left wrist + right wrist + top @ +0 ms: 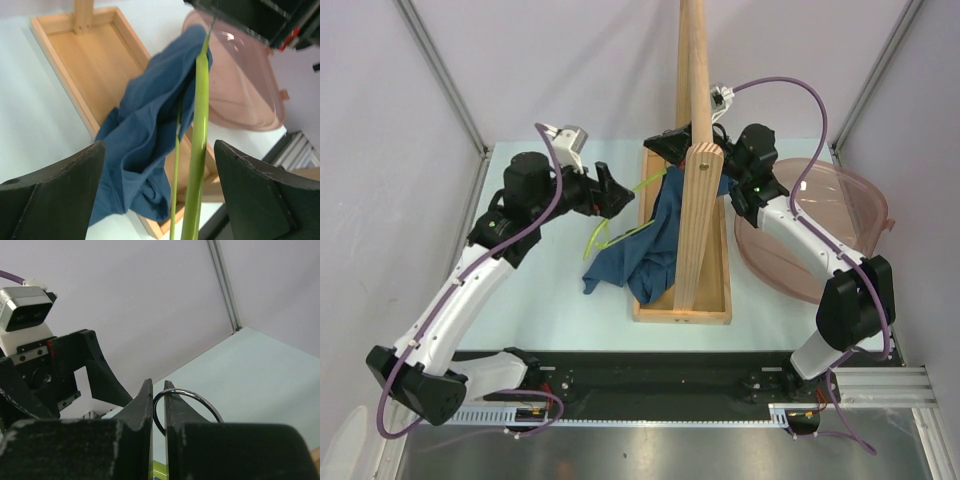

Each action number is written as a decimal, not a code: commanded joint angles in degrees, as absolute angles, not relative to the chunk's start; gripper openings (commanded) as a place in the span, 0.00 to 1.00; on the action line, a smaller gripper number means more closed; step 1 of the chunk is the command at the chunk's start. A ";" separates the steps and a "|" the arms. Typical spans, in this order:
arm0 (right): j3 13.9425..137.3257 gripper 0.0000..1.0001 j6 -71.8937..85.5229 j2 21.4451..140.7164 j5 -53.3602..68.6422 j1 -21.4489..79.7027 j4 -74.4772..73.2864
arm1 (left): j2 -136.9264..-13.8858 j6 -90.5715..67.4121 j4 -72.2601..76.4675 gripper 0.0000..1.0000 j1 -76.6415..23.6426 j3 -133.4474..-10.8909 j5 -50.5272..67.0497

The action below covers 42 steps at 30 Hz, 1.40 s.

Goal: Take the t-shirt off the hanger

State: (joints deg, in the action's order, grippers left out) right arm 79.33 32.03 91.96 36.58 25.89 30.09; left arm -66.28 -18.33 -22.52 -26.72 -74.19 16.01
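The right hand (158, 386) clamps the hanger's (200, 125) hook (201, 400) near the tabletop's (540, 300) far edge. The left hand (159, 146), fingers apart, seemingly straddles the hanger, which carries the t-shirt (142, 125).

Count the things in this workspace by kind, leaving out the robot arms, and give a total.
dark blue t-shirt: 1
lime-green hanger: 1
wooden pole stand: 1
pink translucent bowl: 1
Total: 4
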 commanded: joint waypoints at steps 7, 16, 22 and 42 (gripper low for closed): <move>83.23 0.00 30.41 90.44 40.78 27.60 34.72 | -62.05 -16.61 -24.69 0.72 -32.08 -69.88 16.62; 83.41 0.00 29.80 90.09 40.25 28.56 33.84 | -59.33 -17.05 -26.45 0.09 -32.78 -65.30 14.59; 82.79 0.43 29.45 89.83 37.98 28.65 32.61 | -55.82 -17.93 -26.19 0.00 -32.87 -66.09 10.29; 76.82 0.89 32.43 92.90 41.91 14.69 34.80 | -47.02 -17.49 -25.85 0.00 -32.78 -67.59 1.66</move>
State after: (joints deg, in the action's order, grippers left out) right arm 78.13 29.95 91.68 37.50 17.78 29.36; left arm -47.77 -17.87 -31.97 -33.08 -65.43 0.23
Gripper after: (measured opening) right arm 0.829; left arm 0.161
